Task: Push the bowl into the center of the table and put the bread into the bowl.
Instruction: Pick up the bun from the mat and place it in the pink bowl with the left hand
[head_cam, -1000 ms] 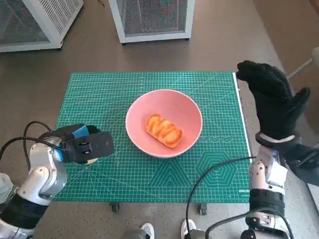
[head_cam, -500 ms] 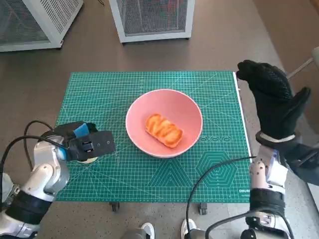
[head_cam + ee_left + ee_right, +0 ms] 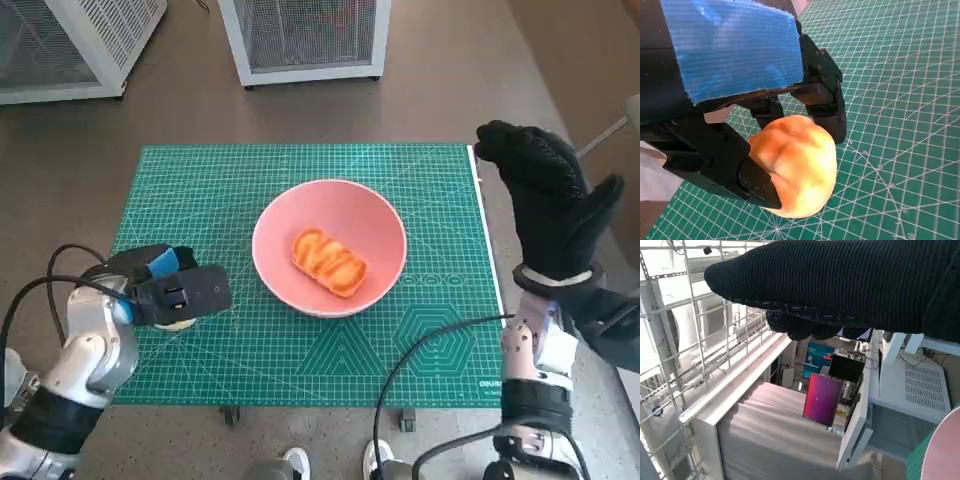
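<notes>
A smooth, round pink bowl is seen near the middle of the green cutting mat, which is printed with a fine white grid, and a glossy, ridged bread roll of orange-brown colour is lying inside it. The bowl is placed between the two hands, to the right of the left hand and to the left of the right hand. A second piece of bread, a rounded bun with a soft golden crust, is gripped between the black fingers of the left hand, whose back is covered by ribbed blue tape; the bun is resting on the mat near its left edge. The right hand, in a knitted black glove, is held raised beside the right edge of the mat, its fingers are spread and nothing is held in it. Beyond the table, white cabinets with perforated metal fronts are standing on the brown floor. A black cable is looping in the air above the mat near the right forearm.
</notes>
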